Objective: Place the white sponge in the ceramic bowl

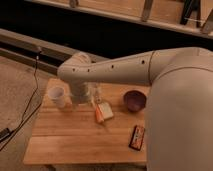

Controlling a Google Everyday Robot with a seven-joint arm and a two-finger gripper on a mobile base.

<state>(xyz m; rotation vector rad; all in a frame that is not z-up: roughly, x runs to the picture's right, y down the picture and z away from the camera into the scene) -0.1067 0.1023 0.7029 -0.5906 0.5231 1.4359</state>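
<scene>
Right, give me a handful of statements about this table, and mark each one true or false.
1. The white sponge lies inside the ceramic bowl. False: it lies on the table, left of the bowl and apart from it.
2. An orange carrot lies right beside the sponge. True.
3. The white cup stands near the table's left edge. True.
4. The gripper is over the bowl. False: it is between the cup and the sponge.
5. The dark packet lies at the table's far edge. False: it lies near the edge closest to the camera.
</scene>
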